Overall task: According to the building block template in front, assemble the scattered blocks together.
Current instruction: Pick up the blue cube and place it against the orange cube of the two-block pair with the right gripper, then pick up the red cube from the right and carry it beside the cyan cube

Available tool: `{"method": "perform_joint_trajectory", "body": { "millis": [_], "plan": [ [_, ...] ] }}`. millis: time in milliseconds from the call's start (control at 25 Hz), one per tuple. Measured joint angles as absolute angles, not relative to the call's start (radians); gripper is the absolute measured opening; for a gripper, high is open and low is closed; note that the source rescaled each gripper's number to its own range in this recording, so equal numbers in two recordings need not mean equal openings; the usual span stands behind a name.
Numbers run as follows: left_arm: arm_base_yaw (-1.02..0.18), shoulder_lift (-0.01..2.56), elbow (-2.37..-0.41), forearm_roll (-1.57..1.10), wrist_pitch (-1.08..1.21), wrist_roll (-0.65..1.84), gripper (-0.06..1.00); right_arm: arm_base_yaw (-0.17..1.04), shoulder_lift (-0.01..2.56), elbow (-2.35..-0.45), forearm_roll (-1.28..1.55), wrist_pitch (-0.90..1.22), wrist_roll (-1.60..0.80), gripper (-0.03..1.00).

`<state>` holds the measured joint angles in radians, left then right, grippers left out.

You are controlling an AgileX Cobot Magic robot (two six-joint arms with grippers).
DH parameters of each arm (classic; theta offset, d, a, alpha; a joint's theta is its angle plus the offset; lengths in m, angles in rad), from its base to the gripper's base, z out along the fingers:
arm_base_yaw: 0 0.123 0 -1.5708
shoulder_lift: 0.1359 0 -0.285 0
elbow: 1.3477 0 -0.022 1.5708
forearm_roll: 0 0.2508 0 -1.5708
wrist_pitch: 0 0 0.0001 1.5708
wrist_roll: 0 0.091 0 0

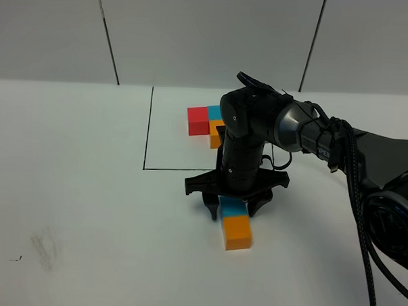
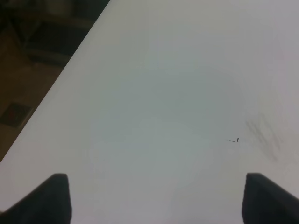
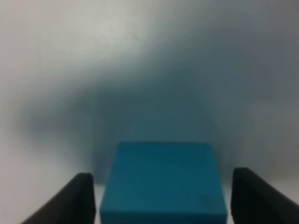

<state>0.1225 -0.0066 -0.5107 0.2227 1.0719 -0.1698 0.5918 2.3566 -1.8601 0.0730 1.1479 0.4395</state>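
Observation:
The building block template [image 1: 207,120], a joined red, blue and orange cluster, sits at the back inside a thin black outline [image 1: 146,137]. In front of the outline a blue block [image 1: 233,207] rests on the table, touching an orange block [image 1: 238,232] just nearer the camera. My right gripper [image 1: 234,211] points straight down over the blue block. In the right wrist view the blue block [image 3: 163,182] lies between the fingers of the right gripper [image 3: 166,200], with a gap on each side, so the gripper is open. My left gripper [image 2: 154,200] is open over bare table.
The right arm [image 1: 306,134] and its cables [image 1: 354,193] reach in from the right and hide part of the template. A faint smudge [image 1: 43,246] marks the white table at the front left. In the left wrist view the table edge [image 2: 70,60] borders a dark floor.

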Motion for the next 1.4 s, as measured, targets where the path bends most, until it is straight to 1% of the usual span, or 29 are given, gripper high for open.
{"method": "perform_joint_trajectory", "body": {
  "millis": [80, 240, 600, 760, 920, 1200, 1400],
  "plan": [
    [0.122, -0.007, -0.511, 0.223, 1.072, -0.170, 0.84, 0.592, 2.354, -1.860, 0.072, 1.148, 0.439, 0.47],
    [0.122, -0.007, -0.511, 0.223, 1.072, -0.170, 0.84, 0.592, 2.331, -1.860, 0.051, 1.148, 0.439, 0.50],
    [0.122, -0.007, -0.511, 0.223, 1.072, -0.170, 0.84, 0.592, 2.191, -1.860, 0.000, 1.154, 0.436, 0.50],
    [0.122, -0.007, -0.511, 0.223, 1.072, -0.170, 0.84, 0.592, 2.126, -1.860, 0.000, 1.205, 0.384, 0.50],
    [0.122, -0.007, -0.511, 0.223, 1.072, -0.170, 0.84, 0.592, 2.063, -1.859, 0.000, 1.211, 0.316, 0.50],
    [0.122, -0.007, -0.511, 0.223, 1.072, -0.170, 0.84, 0.600, 1.921, -1.858, 0.033, 1.214, 0.308, 0.50],
    [0.122, -0.007, -0.511, 0.223, 1.071, -0.170, 0.84, 0.550, 1.830, -1.830, 0.031, 1.214, 0.307, 0.50]
  ]
}}
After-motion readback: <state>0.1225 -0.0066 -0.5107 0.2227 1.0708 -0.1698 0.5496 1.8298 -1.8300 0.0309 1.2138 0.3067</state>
